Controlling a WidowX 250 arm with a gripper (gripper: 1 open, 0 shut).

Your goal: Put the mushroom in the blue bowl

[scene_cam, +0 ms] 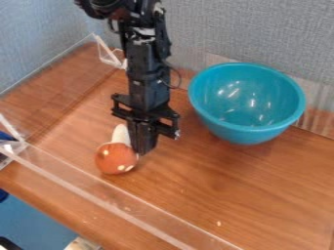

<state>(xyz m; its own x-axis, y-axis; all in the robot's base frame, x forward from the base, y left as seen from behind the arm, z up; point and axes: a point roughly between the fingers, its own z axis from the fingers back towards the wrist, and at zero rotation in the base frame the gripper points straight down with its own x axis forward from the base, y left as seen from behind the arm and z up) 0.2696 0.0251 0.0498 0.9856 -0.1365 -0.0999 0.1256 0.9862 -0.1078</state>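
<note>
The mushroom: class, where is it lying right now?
The mushroom lies on the wooden table, left of centre in the camera view, just below-left of the gripper and well left of the blue bowl.

Mushroom point(116, 158), lower left of centre: reddish-brown to orange cap with a pale glossy fleck; cream-white stem.

Blue bowl point(247, 102), right of centre: glossy turquoise-blue inside and out, white highlights on the inner wall, darker teal low on the outer side.

Pincer point(143, 145) and the arm point(141, 59) above it, centre to upper middle: mostly black, with small silvery patches at the joints.

Counter point(235, 190): warm mid-brown wood, fine streaked grain.

Wall point(53, 29), upper left and top: grey-blue, finely speckled weave.

Clear panel edge point(78, 184), lower left: transparent, whitish rim.
</note>
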